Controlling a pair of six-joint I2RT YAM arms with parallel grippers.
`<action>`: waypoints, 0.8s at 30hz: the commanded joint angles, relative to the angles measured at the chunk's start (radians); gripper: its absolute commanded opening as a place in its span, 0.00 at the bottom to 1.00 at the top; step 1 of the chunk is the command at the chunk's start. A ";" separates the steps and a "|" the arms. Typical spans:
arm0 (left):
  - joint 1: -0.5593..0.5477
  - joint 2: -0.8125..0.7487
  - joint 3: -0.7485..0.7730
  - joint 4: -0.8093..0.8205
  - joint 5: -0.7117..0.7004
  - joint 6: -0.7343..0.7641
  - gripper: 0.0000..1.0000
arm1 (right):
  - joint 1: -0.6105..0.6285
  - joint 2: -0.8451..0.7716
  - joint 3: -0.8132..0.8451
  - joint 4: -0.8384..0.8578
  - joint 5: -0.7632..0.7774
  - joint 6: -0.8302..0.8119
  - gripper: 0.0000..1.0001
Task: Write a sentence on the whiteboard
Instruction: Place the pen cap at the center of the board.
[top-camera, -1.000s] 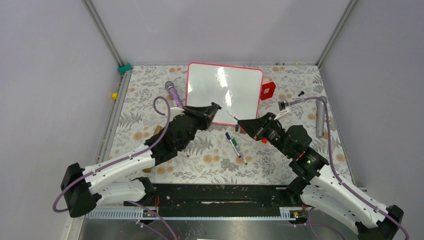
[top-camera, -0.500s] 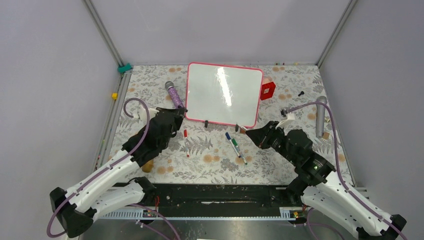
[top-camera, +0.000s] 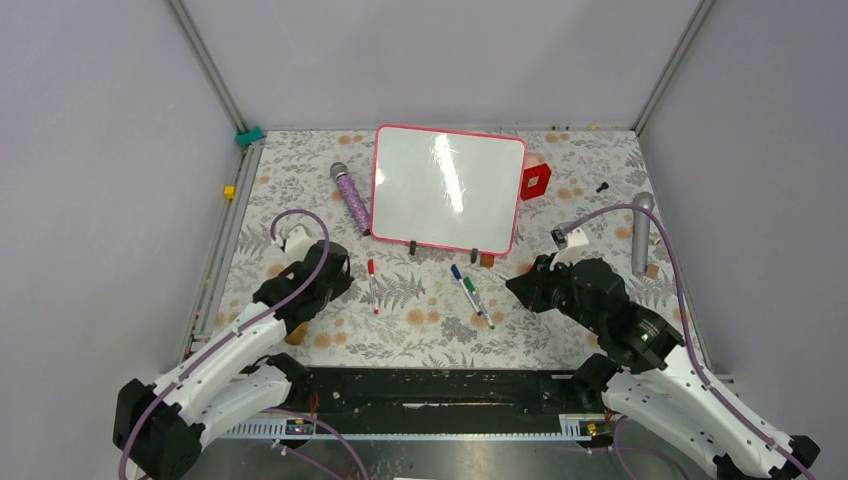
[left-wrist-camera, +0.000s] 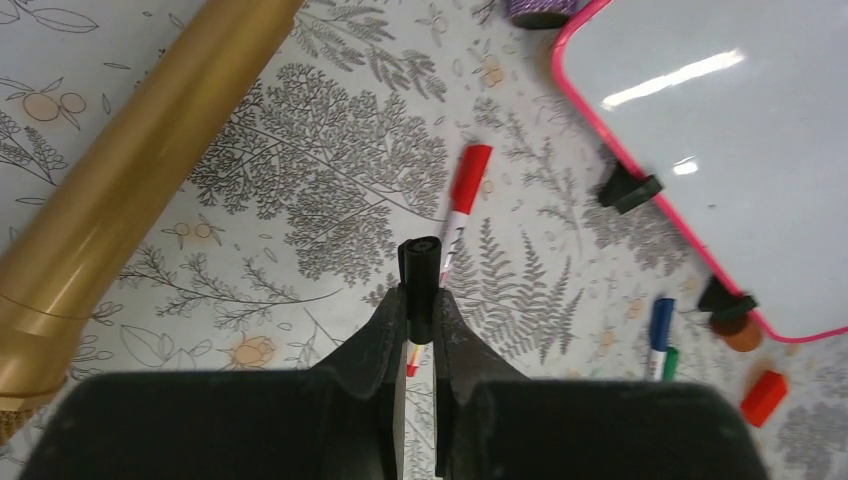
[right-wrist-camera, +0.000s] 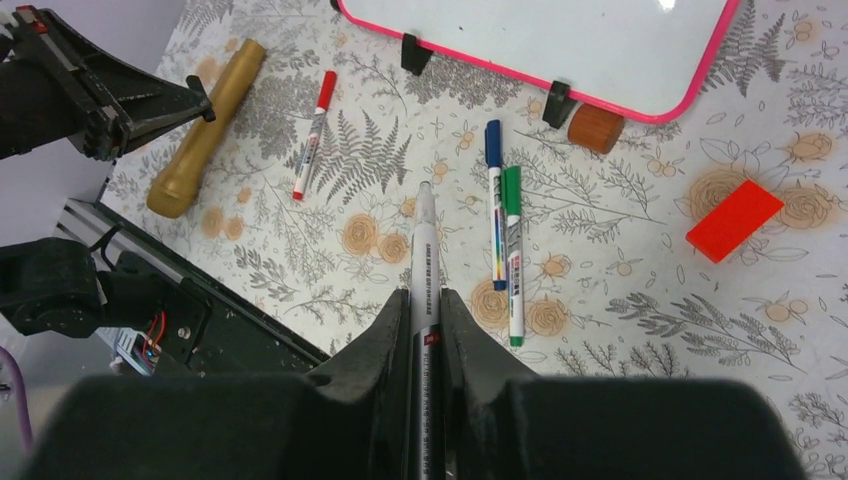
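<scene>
The whiteboard (top-camera: 447, 188), glossy white with a pink frame, stands tilted on black clips at the back centre. Its face is blank, so no sentence shows on it. My left gripper (top-camera: 343, 272) hangs near the board's left front corner, shut on a small black marker cap (left-wrist-camera: 420, 268). My right gripper (top-camera: 512, 287) hangs off the board's right front corner. It is shut on an uncapped grey-white marker (right-wrist-camera: 423, 250) whose tip points toward the board's near edge (right-wrist-camera: 540, 75).
A red-capped marker (top-camera: 372, 283) lies on the floral cloth; blue (top-camera: 458, 277) and green (top-camera: 474, 297) markers lie side by side. A gold cylinder (left-wrist-camera: 140, 170), a purple microphone (top-camera: 349, 196), a grey microphone (top-camera: 640, 232), a red block (top-camera: 535, 181) and a flat red piece (right-wrist-camera: 735, 220) are around.
Both arms have drawn back from the whiteboard's near edge toward their bases, the left also swinging left. Both grips have stayed shut on the cap and the marker.
</scene>
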 joint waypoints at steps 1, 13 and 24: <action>0.033 0.068 -0.003 0.029 0.077 0.109 0.00 | -0.003 0.038 0.057 -0.069 -0.011 -0.010 0.00; 0.075 0.282 -0.002 0.116 0.138 0.176 0.00 | -0.003 0.199 0.185 -0.299 0.159 0.098 0.00; 0.103 0.389 0.014 0.147 0.185 0.217 0.00 | -0.004 0.270 0.242 -0.420 0.234 0.133 0.00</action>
